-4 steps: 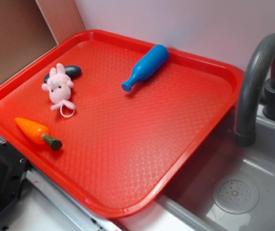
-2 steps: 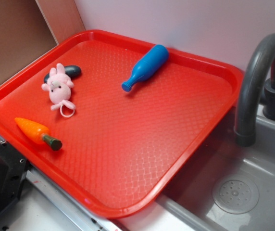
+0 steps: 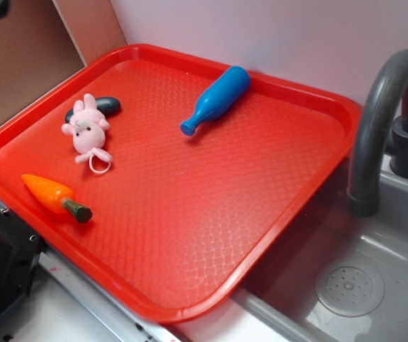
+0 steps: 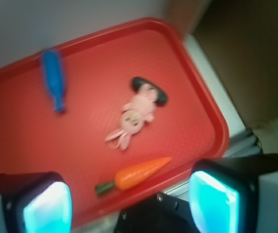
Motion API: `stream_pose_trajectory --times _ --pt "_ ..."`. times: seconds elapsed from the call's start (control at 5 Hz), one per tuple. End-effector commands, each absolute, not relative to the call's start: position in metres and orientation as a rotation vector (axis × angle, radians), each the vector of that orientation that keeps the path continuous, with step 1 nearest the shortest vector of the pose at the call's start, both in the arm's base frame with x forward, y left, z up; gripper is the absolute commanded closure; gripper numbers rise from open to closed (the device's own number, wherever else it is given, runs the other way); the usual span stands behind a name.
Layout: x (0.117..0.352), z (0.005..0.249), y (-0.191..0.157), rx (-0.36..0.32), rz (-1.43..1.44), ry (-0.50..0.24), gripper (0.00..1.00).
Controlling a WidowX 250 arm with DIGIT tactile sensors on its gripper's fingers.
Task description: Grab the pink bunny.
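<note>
The pink bunny (image 3: 86,130) lies on the left part of the red tray (image 3: 297,206), its feet against a dark oval object (image 3: 95,107) and its cord loop toward the carrot. In the wrist view the bunny (image 4: 135,116) lies mid-frame. My gripper (image 4: 129,204) is high above the tray's near edge, open wide and empty; its two cyan pads (image 4: 46,208) show at the bottom. In the exterior view only a dark part of the arm shows at the top left corner.
An orange toy carrot (image 3: 53,194) lies near the tray's left front edge, also in the wrist view (image 4: 139,174). A blue bottle (image 3: 217,98) lies at the tray's back. A grey faucet (image 3: 382,114) and sink (image 3: 354,285) are on the right.
The dark part of the arm at the top left corner of the exterior view has shifted slightly. The objects on the tray have not moved.
</note>
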State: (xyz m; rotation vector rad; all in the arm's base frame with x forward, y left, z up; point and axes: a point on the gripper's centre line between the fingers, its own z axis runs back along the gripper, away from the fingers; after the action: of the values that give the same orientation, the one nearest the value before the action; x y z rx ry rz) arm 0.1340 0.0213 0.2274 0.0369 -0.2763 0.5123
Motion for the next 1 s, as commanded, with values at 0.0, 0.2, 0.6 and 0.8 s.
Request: stream_pose_trajectory --times 0.0,0.2,0.6,0.8 --pt "0.156 0.187 0.065 0.068 0.865 -0.34 0.0" --pt "0.172 0.163 0.08 0.093 0.861 -0.351 0.0" --pt "0.202 0.099 0.101 0.151 0.84 -0.312 0.0" --pt "0.212 0.074 0.099 0.142 0.803 -0.287 0.0"
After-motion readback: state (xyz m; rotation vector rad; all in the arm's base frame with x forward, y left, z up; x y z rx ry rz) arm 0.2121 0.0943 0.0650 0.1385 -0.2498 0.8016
